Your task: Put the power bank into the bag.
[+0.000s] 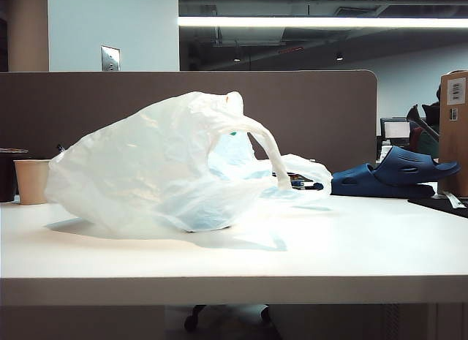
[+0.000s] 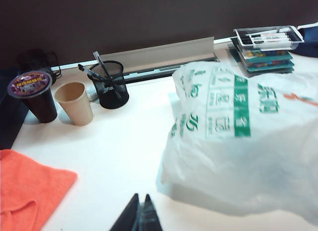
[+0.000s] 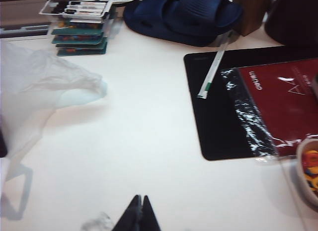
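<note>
On the white desk (image 1: 365, 245) I see the bag (image 1: 161, 172) slumped alone; the power bank is partly visible at its mouth, presumably inside. My left gripper (image 2: 140, 213) and right gripper (image 3: 139, 213) hover above, both pinched closed, empty. The bag's limp mouth could spill it if snagged.

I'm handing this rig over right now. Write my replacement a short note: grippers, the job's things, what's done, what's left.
Left gripper: shut, empty, above the white table beside the bag.
Right gripper: shut, empty, over bare table on the other side.
Crinkled translucent white plastic bag: lying on the table, untouched.
Black power bank: partly visible at the bag's mouth in the right wrist view; possibly already inside the bag, cannot confirm.
Left: check the bag for it before ending.
</note>
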`<action>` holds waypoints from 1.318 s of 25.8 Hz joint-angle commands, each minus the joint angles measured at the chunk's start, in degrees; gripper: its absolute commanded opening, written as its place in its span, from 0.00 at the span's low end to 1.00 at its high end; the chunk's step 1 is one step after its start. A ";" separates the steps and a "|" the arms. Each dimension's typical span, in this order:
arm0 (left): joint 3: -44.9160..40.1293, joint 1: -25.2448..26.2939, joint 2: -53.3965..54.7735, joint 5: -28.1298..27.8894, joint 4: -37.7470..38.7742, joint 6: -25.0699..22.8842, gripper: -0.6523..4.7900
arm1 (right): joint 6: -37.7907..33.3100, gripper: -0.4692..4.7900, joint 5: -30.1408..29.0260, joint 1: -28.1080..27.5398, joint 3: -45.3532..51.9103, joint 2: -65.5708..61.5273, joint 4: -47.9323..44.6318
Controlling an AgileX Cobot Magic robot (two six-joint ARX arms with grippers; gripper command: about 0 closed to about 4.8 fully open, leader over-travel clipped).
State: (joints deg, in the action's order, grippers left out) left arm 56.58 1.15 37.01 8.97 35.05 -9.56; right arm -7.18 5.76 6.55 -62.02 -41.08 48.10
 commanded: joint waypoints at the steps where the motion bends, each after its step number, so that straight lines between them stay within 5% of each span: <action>1: -4.48 0.04 -7.96 0.26 -2.51 0.61 0.11 | 0.09 0.07 -3.41 0.00 7.15 5.42 -6.71; 16: -21.59 0.04 -36.44 0.11 -5.27 3.28 0.11 | -0.33 0.07 -4.63 0.13 31.71 24.04 -23.06; 23: -27.10 0.09 -36.72 1.57 -10.12 4.48 0.11 | -0.31 0.07 -4.57 0.20 42.77 30.16 -35.39; 34: -42.36 0.04 -36.87 1.55 -31.39 9.66 0.11 | 0.90 0.07 -4.61 0.24 56.57 31.12 -52.85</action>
State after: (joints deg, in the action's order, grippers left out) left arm 14.96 1.17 0.16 10.33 7.57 -1.30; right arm -6.96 1.28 6.70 -5.89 -9.91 -2.17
